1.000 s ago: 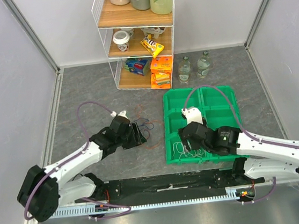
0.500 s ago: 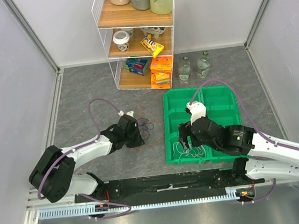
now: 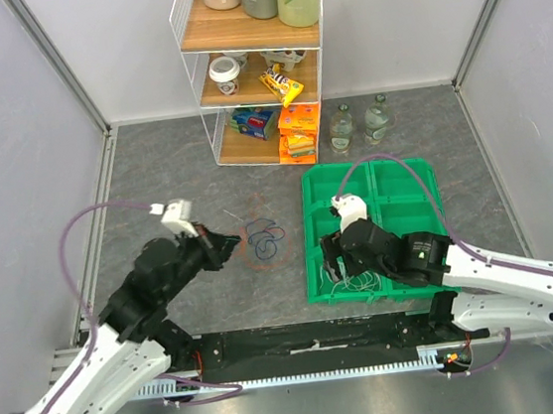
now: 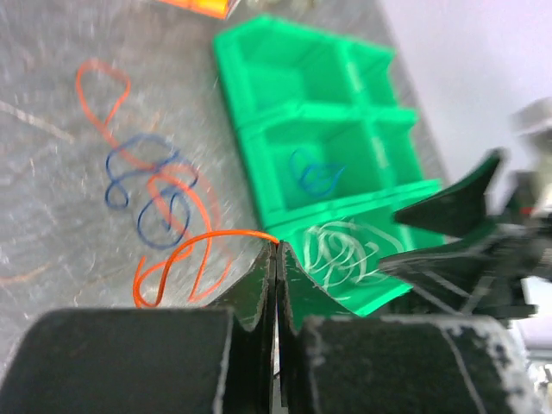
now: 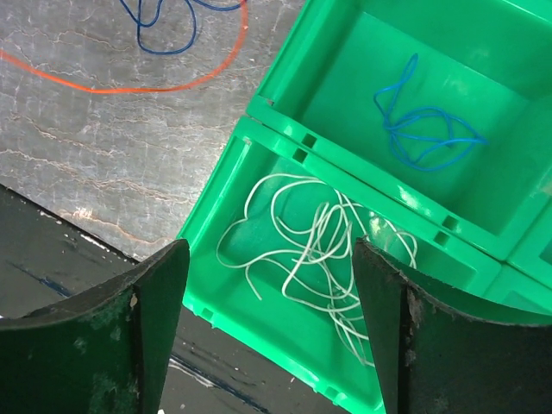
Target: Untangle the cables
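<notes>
An orange cable (image 4: 177,255) lies looped on the grey table, tangled with a dark blue cable (image 4: 129,169). My left gripper (image 4: 276,245) is shut on the orange cable's end, just left of the tangle (image 3: 266,237). The green tray (image 3: 408,177) holds a white cable (image 5: 312,255) in its near-left compartment and a light blue cable (image 5: 427,129) in the compartment behind. My right gripper (image 5: 269,250) hangs open above the white cable, touching nothing.
A wire shelf (image 3: 256,69) with bottles, a cup and boxes stands at the back. Two glass bottles (image 3: 359,123) stand beside it, behind the tray. A black strip (image 3: 311,338) runs along the near edge. Grey walls close in both sides.
My left gripper has shut on the orange cable and drawn back to the left, uncovering the tangle. The right gripper has opened a little wider over the white cable.
</notes>
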Available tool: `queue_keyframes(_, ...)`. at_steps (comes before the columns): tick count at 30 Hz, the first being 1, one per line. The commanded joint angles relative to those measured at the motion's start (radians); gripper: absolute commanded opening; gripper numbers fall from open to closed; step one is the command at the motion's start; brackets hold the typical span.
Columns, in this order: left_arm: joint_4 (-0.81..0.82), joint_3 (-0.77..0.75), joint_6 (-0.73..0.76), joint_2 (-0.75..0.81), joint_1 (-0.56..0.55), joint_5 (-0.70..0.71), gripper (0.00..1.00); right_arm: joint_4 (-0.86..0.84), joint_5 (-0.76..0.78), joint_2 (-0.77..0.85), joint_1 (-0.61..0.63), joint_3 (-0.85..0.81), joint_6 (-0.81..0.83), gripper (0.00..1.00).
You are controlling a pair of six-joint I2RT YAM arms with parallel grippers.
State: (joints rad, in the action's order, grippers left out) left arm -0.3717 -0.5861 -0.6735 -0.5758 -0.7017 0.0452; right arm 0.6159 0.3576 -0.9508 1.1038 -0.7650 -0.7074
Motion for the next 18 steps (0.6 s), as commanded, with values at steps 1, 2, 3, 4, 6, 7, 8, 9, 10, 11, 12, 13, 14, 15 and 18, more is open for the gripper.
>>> queue_keyframes(1, -0.056, -0.105, 0.083, 0.164, 0.007, 0.059, 0.02, -0.086, -0.049, -0.045, -0.001, -0.028, 0.043, 0.84)
queue_keyframes(2, -0.04, -0.125, 0.097, 0.192, 0.005, 0.05, 0.02, -0.111, -0.072, -0.055, -0.001, -0.031, 0.06, 0.85)
queue_keyframes(3, -0.021, -0.147, 0.107, 0.218, 0.005, 0.036, 0.02, -0.142, -0.11, -0.068, -0.001, -0.034, 0.08, 0.86)
queue_keyframes(4, 0.0, -0.164, 0.117, 0.235, 0.005, 0.025, 0.02, -0.184, -0.147, -0.077, -0.002, -0.036, 0.106, 0.86)
queue_keyframes(6, 0.019, -0.201, 0.114, 0.255, 0.005, 0.019, 0.02, -0.267, -0.215, -0.098, -0.002, -0.039, 0.14, 0.89)
queue_keyframes(7, 0.02, -0.221, 0.1, 0.26, 0.005, 0.022, 0.02, -0.327, -0.238, -0.109, -0.001, -0.043, 0.16, 0.91)
queue_keyframes(8, 0.024, -0.234, 0.085, 0.261, 0.005, 0.025, 0.02, -0.369, -0.268, -0.127, -0.001, -0.049, 0.175, 0.92)
queue_keyframes(9, 0.03, -0.248, 0.072, 0.261, 0.005, 0.019, 0.02, -0.414, -0.298, -0.15, 0.001, -0.056, 0.193, 0.93)
queue_keyframes(10, 0.039, -0.259, 0.062, 0.26, 0.004, 0.01, 0.02, -0.45, -0.327, -0.173, 0.002, -0.068, 0.206, 0.93)
queue_keyframes(11, 0.042, -0.267, 0.054, 0.258, 0.005, -0.001, 0.02, -0.494, -0.35, -0.205, 0.005, -0.08, 0.215, 0.94)
queue_keyframes(12, 0.046, -0.273, 0.045, 0.255, 0.005, -0.005, 0.02, -0.537, -0.355, -0.236, 0.01, -0.094, 0.223, 0.94)
queue_keyframes(13, 0.05, -0.276, 0.034, 0.255, 0.004, -0.01, 0.02, -0.576, -0.355, -0.279, 0.021, -0.106, 0.227, 0.94)
queue_keyframes(14, 0.053, -0.276, 0.026, 0.258, 0.004, -0.016, 0.02, -0.606, -0.379, -0.314, 0.03, -0.121, 0.232, 0.94)
queue_keyframes(15, 0.057, -0.276, 0.016, 0.257, 0.005, -0.024, 0.02, -0.66, -0.375, -0.345, 0.045, -0.14, 0.24, 0.94)
queue_keyframes(18, 0.056, -0.273, -0.009, 0.263, 0.005, -0.033, 0.02, -0.683, -0.252, -0.445, 0.105, -0.219, 0.301, 0.94)
